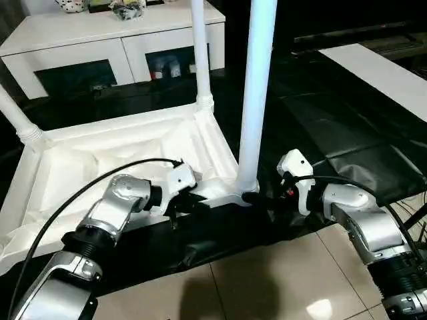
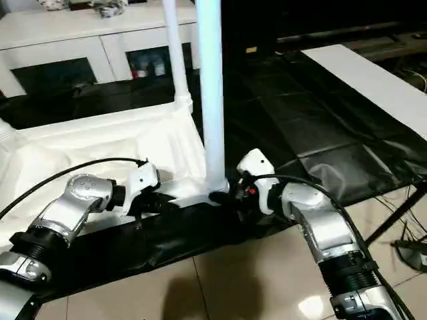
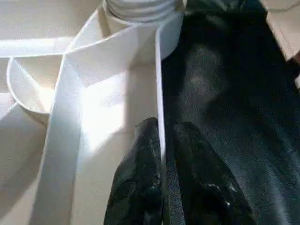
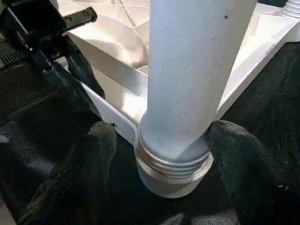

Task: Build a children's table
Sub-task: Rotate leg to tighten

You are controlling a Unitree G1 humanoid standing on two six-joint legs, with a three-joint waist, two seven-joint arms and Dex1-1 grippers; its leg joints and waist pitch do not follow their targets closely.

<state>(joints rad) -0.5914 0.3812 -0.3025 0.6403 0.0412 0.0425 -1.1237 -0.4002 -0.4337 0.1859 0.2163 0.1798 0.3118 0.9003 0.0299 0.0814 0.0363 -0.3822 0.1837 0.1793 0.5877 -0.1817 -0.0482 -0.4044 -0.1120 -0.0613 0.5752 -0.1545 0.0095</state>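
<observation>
White plastic tabletop (image 1: 133, 153) upside down on the black counter (image 1: 347, 127). Left pincer (image 3: 161, 154) pinching its rim; right pincer (image 4: 161, 140) apart around the near leg (image 1: 257, 87), seemingly seated. Keep rim steady, twist leg home.

No text, label, brand or number can be read anywhere; the small items on the white cabinet (image 1: 113, 30) are perhaps printed, but too blurred to tell.
</observation>
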